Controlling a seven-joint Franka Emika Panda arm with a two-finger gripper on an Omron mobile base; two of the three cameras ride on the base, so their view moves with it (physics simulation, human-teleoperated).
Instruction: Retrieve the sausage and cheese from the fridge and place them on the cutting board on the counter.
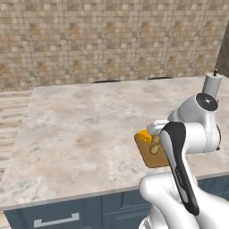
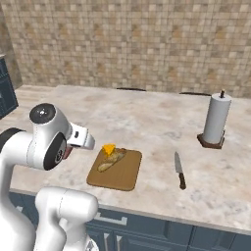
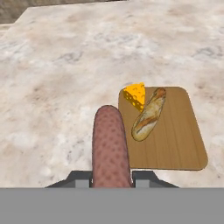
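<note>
1. Sausage (image 3: 110,146): the gripper (image 3: 111,177) is closed on it, and it sticks out from between the jaws above the bench (image 3: 57,87), just short of the near left corner of the cutting board (image 3: 175,140).
2. The cheese (image 3: 135,95) already lies on the board at its far left corner, touching or just beside a bread loaf (image 3: 148,116) that lies lengthwise on the board.
3. Judging from this, one item is delivered; what is left is to carry the sausage over the board and let it go.
4. In the left base view the arm covers much of the board, and in neither base view can the fingers be made out.
5. A knife (image 2: 179,170) and a paper towel roll (image 2: 216,119) stand apart to the right.
</note>
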